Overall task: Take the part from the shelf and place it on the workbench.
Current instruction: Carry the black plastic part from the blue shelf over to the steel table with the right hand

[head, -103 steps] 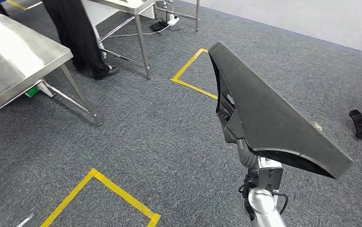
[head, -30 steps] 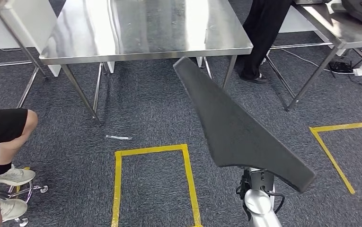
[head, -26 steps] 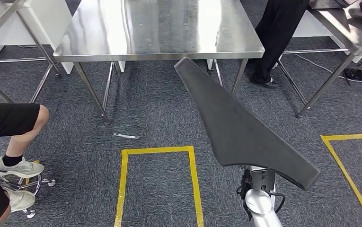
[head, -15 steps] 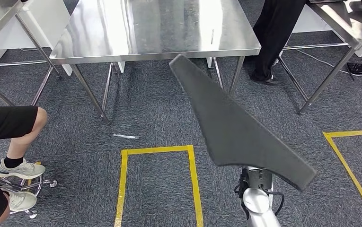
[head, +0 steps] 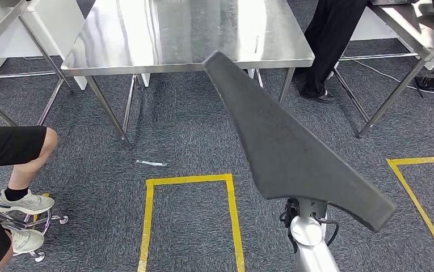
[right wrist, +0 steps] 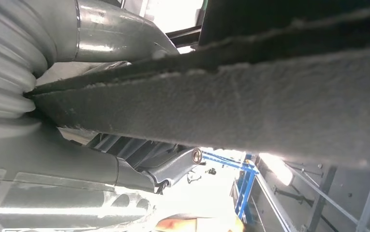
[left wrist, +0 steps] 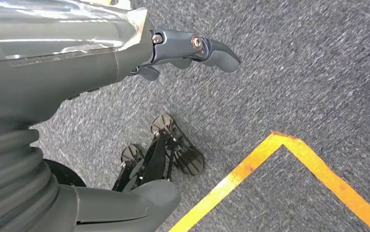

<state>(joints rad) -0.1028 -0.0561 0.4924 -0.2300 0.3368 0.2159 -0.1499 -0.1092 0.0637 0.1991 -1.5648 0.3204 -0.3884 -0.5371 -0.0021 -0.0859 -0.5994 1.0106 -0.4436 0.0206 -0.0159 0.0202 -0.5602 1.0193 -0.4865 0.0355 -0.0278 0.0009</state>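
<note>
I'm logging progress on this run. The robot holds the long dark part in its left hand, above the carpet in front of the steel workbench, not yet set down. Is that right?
Not quite: the right hand holds the dark part, as the head view shows, with the right arm rising under it. The left hand holds nothing, over the carpet. The rest stands: the part is above the carpet before the steel workbench, not yet set down.

I see a long, dark grey, wedge-shaped felt-like part [head: 294, 153] raised on my silver right arm [head: 311, 246], its narrow tip overlapping the near edge of a shiny steel workbench [head: 175, 34]. Yellow tape rectangles [head: 189, 218] mark the grey carpet [head: 186, 136]; a seated person's legs [head: 10, 164] sit far left.
</note>
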